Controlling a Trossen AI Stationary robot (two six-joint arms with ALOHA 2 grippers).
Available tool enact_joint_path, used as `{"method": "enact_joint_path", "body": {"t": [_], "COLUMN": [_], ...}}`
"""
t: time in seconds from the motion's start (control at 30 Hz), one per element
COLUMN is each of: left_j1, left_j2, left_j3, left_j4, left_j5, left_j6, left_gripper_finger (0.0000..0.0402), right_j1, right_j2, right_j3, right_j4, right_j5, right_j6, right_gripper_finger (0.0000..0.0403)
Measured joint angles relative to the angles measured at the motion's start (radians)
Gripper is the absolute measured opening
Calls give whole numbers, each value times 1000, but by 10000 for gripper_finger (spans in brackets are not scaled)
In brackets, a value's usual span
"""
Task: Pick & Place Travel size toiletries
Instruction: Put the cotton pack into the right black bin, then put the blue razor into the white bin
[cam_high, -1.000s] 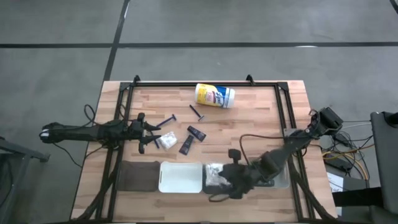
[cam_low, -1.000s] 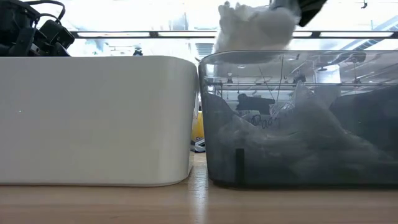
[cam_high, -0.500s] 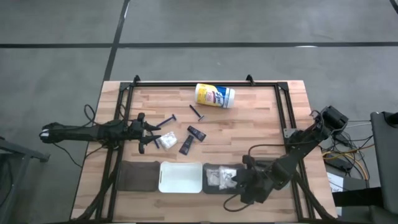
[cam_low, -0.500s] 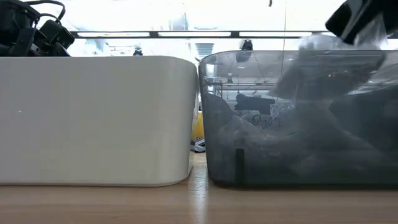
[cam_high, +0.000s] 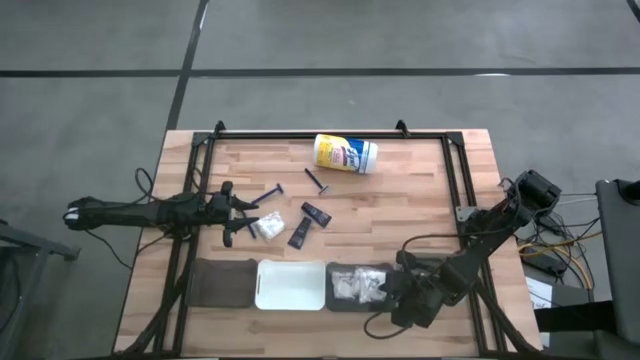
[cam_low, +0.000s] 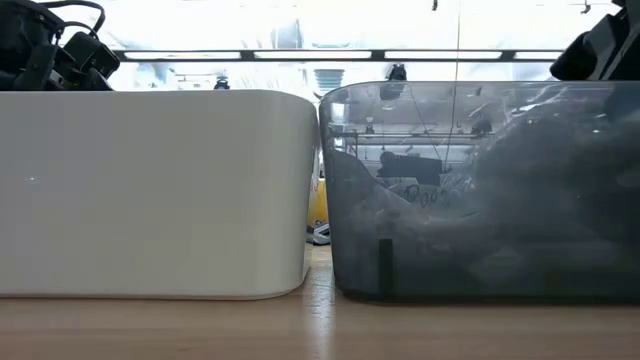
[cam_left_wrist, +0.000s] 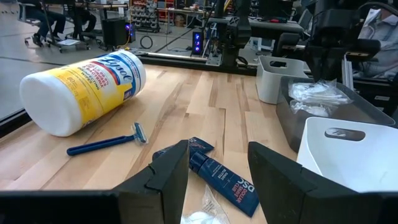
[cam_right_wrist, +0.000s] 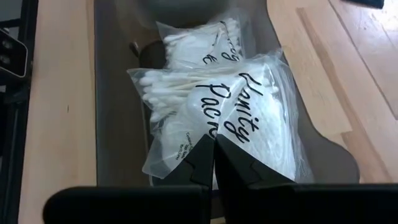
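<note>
My right gripper (cam_right_wrist: 213, 152) reaches into the dark grey see-through bin (cam_high: 338, 298) at the table's near edge and is shut on a clear packet of cotton swabs (cam_right_wrist: 249, 118). That packet lies over a second one (cam_right_wrist: 199, 43). On the wood lie three thin razors (cam_high: 266, 193) (cam_high: 317, 181), two black tubes (cam_high: 317, 215) (cam_high: 299, 233) and a white packet (cam_high: 266, 228). My left gripper (cam_high: 240, 213) waits open at the table's left, just left of that white packet. My right gripper pinches the swab packet's near edge (cam_right_wrist: 202, 140) between its two shut fingers. The fingers slant down into the bin from the table's right side. The packet rests in the bin, partly on top of the other packet.
A white bin (cam_high: 290, 285) stands directly left of the grey one, with a dark flat thing (cam_high: 222, 283) left of that. A yellow-and-white canister (cam_high: 346, 153) lies on its side near the far edge. A black frame (cam_high: 330, 133) borders the table.
My right gripper has moved toward the table's right edge and down, rolling as it went, and has stayed shut. The swab packet it carried above the grey bin's rim has come down inside the bin, onto the other packet.
</note>
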Motion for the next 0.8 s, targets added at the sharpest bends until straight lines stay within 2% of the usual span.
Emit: {"method": "enact_joint_path", "body": {"t": [0.2, 0.33, 0.8], "left_j1": [0, 0, 0], "left_j2": [0, 0, 0], "left_j3": [0, 0, 0], "left_j4": [0, 0, 0], "left_j5": [0, 0, 0], "left_j6": [0, 0, 0], "left_gripper_finger": [171, 171, 171], "right_j1": [0, 0, -1], "right_j2": [0, 0, 1], "right_j3": [-4, -7, -7], "right_j4": [-13, -14, -5], "right_j5": [-59, -73, -80], "right_j6": [44, 73, 93], "right_gripper_finger": [11, 32, 199]}}
